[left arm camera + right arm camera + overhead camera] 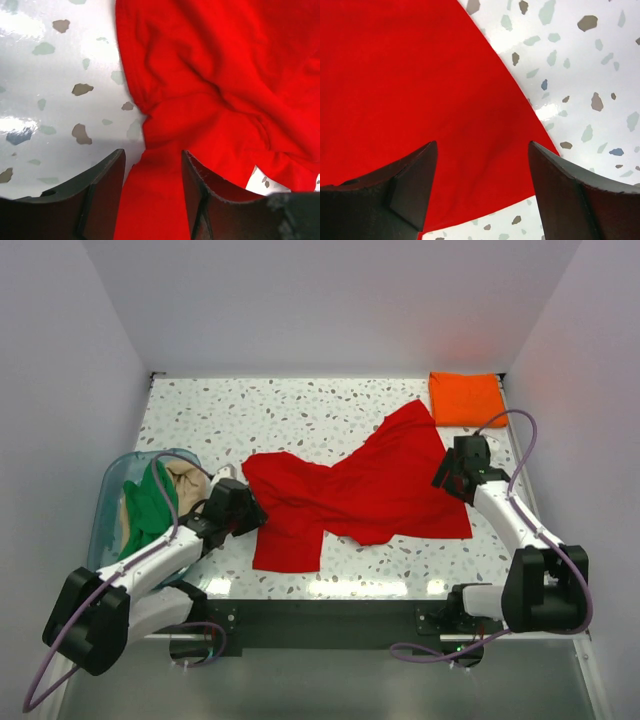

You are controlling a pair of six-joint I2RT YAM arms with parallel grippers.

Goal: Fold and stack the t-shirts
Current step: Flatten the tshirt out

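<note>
Overhead camera looks down from behind; both wrist cameras (very close) face the red t-shirt (360, 490)

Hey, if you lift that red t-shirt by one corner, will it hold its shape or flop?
Likely floppy: the red t-shirt lies creased and rumpled, so it should drape and sag. Probably light, being thin cloth. Pushed, it would likely bunch up rather than slide on the glossy table.

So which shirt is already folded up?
The orange shirt, a neat square in the far right corner. The red shirt lies spread out and rumpled.
</note>
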